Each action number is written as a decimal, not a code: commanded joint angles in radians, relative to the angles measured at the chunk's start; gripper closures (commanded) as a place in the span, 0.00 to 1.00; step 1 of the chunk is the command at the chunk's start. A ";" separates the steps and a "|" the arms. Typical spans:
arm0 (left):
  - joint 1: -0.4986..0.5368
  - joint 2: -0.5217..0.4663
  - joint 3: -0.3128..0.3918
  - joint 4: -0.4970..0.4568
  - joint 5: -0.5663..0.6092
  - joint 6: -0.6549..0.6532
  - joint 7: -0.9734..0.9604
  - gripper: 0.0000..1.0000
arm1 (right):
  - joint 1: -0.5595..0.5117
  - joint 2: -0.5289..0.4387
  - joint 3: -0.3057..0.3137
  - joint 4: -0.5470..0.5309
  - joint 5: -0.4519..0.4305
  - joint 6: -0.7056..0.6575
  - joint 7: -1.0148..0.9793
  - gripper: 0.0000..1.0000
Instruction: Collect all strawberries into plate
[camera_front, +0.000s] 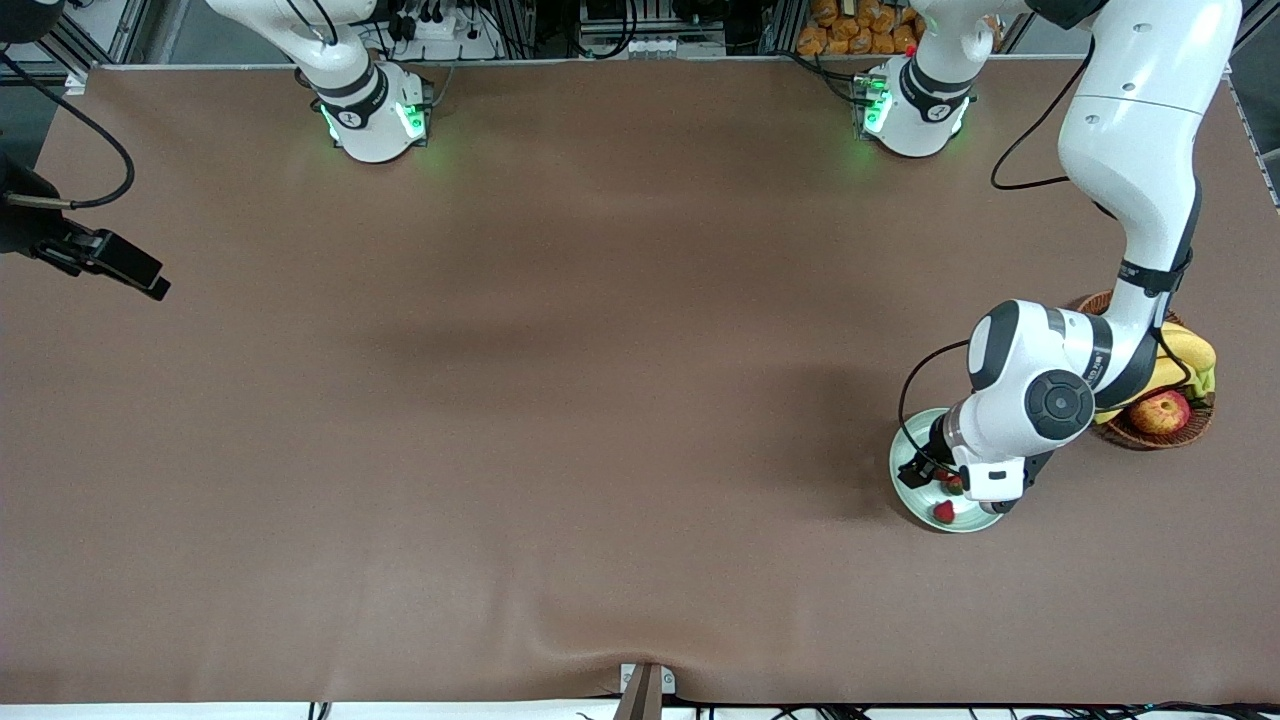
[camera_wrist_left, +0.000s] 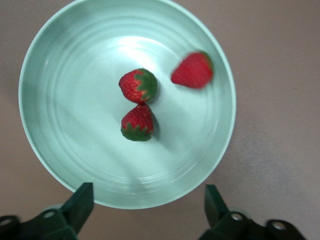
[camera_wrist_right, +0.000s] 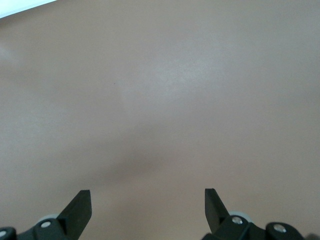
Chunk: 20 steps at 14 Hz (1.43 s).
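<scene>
Three strawberries (camera_wrist_left: 138, 86) in plate (camera_wrist_left: 60, 150)

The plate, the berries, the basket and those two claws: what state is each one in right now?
plate: upright on the table, holding all three strawberries.
strawberries: three in the plate, two touching, one apart and blurred.
left gripper: open, empty, over the plate.
right gripper: open, empty, waiting over bare table.
basket: upright, holding bananas and an apple.
</scene>
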 joint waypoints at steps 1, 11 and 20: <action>-0.008 -0.079 -0.013 -0.010 -0.004 -0.014 0.035 0.00 | -0.010 -0.021 0.008 -0.016 0.000 0.006 -0.010 0.00; 0.019 -0.512 -0.062 -0.009 -0.104 -0.438 0.583 0.00 | -0.010 -0.021 0.008 -0.016 0.000 0.002 -0.010 0.00; -0.164 -0.712 0.205 0.002 -0.190 -0.692 0.951 0.00 | -0.008 -0.021 0.008 -0.016 0.000 0.002 -0.010 0.00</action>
